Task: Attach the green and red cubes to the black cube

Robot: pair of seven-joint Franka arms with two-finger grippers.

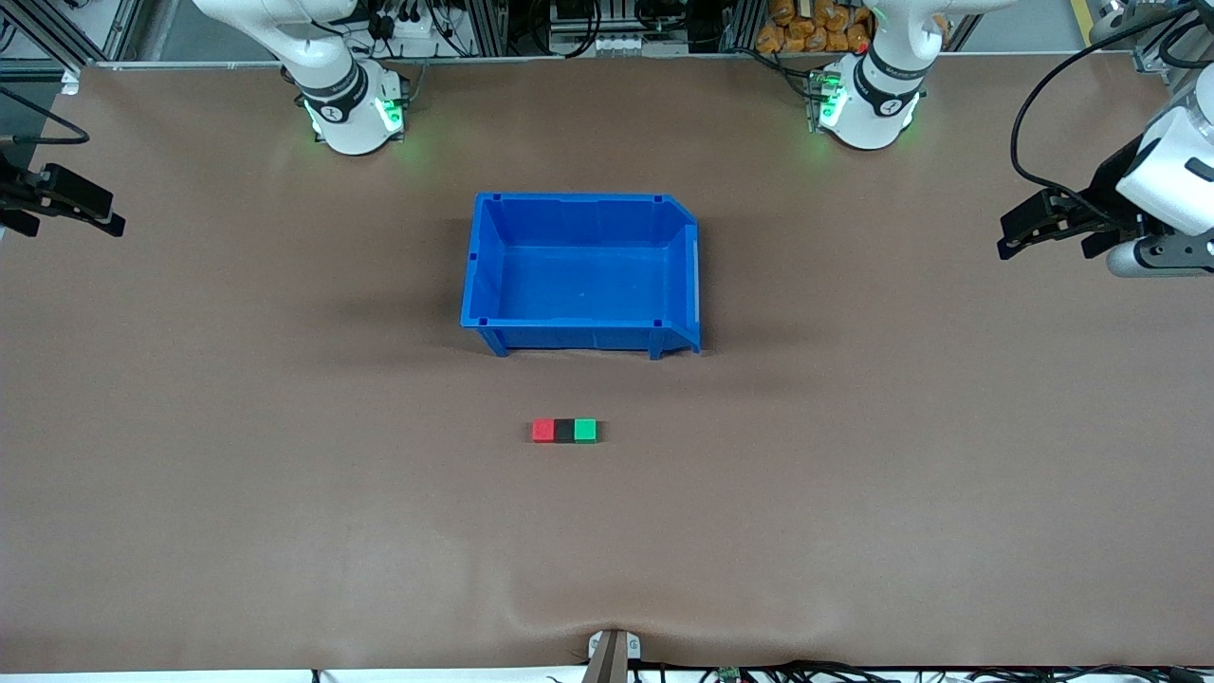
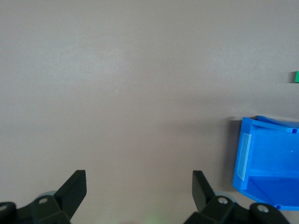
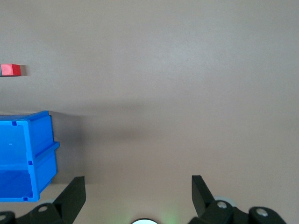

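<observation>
Three cubes: red cube [image 1: 542,431], black cube [image 1: 564,432] and green cube [image 1: 586,431] lie in one row on the table [image 1: 285,427], touching, black in the middle.
Row axis: runs from the right arm's end of the table to the left arm's end; red toward the right arm's end, green toward the left arm's.
Place: nearer the front camera than the bin [image 1: 580,275], close to it, about midway between the arms.
Task state: judged done, both coloured cubes already sit against the black one.
Left gripper [image 1: 1043,228]: fingers spread wide, holding nothing, high over the table on the left arm's side; it waits.
Right gripper [image 1: 71,204]: fingers spread wide, empty, over the right arm's end; it waits.
Key relation: the row lies well apart from both grippers, roughly equally; green faces the left gripper, red the right.
Next move: probably none; any correction would be a push along the row axis.
</observation>
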